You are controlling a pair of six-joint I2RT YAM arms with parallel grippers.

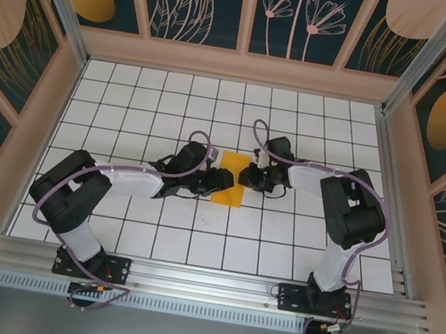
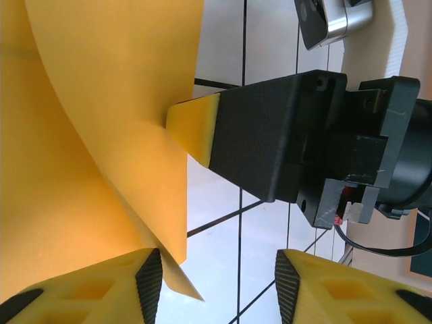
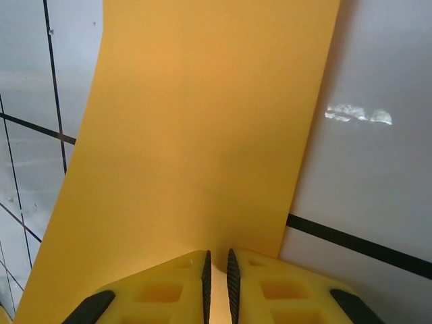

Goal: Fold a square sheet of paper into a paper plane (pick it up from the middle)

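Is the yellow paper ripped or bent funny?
No rip shows. But the paper is not lying flat: the right gripper pinches one edge, so the sheet bows in a curve over the table, a loose corner poking between the left gripper's open fingers.

Right jaws pinch the curled sheet (image 2: 94, 135); left jaws stand apart.
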